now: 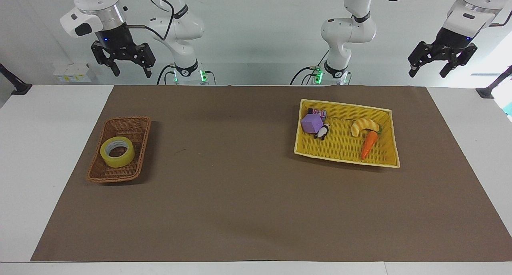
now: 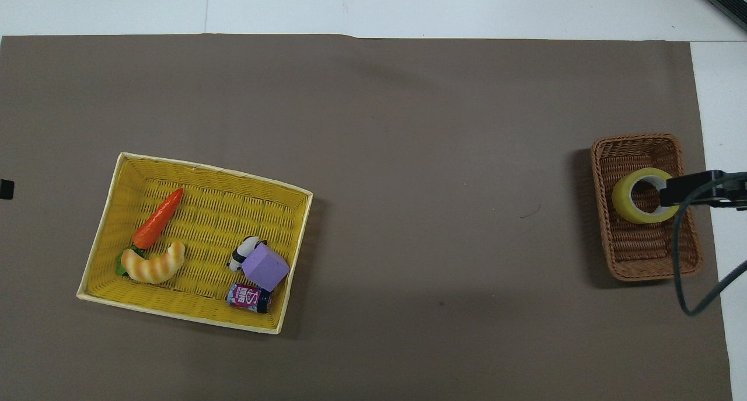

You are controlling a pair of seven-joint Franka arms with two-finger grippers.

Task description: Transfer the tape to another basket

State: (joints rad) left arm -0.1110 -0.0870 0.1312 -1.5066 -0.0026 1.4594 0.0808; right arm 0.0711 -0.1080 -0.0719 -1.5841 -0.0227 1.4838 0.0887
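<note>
Yellow tape (image 1: 117, 151), brown basket (image 1: 105, 175)

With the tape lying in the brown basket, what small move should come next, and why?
Probably the right gripper should come down over the tape. It hangs open and empty, high at that end of the table, and the tape lies flat in the brown basket, untouched. The left gripper waits open, high at the yellow basket's end.
</note>
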